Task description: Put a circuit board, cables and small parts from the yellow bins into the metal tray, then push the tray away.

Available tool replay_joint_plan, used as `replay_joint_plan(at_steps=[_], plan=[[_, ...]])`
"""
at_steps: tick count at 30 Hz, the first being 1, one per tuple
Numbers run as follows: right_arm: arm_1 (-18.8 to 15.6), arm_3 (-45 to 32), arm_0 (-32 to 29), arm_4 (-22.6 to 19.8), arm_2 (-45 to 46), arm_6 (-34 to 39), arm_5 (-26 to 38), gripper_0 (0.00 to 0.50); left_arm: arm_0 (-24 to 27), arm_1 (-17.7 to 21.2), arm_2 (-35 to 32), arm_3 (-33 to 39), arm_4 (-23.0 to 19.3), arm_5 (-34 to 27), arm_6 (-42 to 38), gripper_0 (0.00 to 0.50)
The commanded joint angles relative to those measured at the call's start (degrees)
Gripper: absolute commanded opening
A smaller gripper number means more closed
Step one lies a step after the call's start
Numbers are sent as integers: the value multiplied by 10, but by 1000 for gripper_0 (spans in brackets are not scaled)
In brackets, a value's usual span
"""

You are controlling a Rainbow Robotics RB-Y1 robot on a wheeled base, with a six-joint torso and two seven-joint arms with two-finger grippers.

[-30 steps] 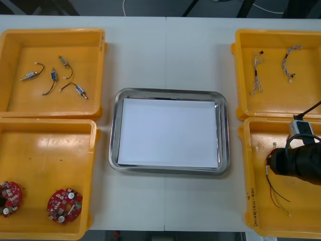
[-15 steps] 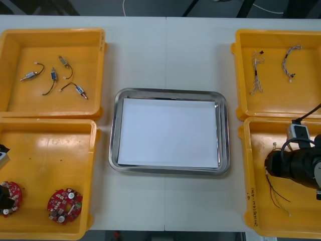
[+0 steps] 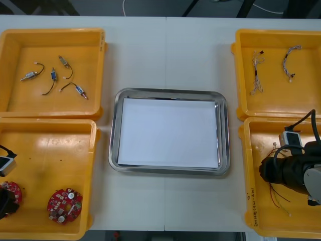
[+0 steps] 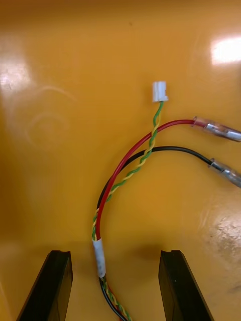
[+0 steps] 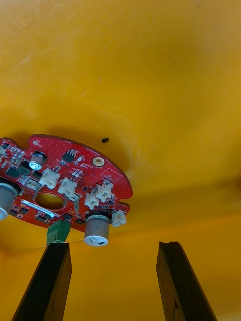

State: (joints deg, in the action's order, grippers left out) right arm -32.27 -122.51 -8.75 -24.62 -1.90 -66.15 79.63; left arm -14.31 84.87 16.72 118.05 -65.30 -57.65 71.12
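Right tool (image 4: 114,266) is wide open and holds nothing. It is down in the near right yellow bin (image 3: 249,165), fingers (image 4: 57,281) either side of the white-sleeved stretch of the red, black and green-yellow cable (image 4: 119,170). Left tool (image 5: 113,256) is also open and empty, low in the near left yellow bin (image 3: 50,145). The circuit board (image 5: 65,183) lies just beyond its fingertips, off toward one finger, not between them.

Step looks like first picks: the metal tray (image 3: 114,135) sits mid-tabletop (image 3: 165,50), white inside, with nothing in it.

Next, right lowers and closes on the sleeve; left must shift over the board's edge first. Thin wires flat on the bin floor may slip.

Small metal parts (image 3: 52,78) in far left bin (image 3: 15,105) and more cables (image 3: 271,65) in far right bin (image 3: 241,75) are well apart. Nothing blocks.
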Motion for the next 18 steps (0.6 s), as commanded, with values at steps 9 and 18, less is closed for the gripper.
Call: replay_joint_plan(at_steps=[9, 18], plan=[[12, -5, -21, 15, -20, -6, -10, 500, 17, 30, 44, -19, 24, 40, 67, 500], [12, -5, -21, 26, -27, -3, -14, 500, 19, 30, 57, -27, 28, 50, 67, 500]])
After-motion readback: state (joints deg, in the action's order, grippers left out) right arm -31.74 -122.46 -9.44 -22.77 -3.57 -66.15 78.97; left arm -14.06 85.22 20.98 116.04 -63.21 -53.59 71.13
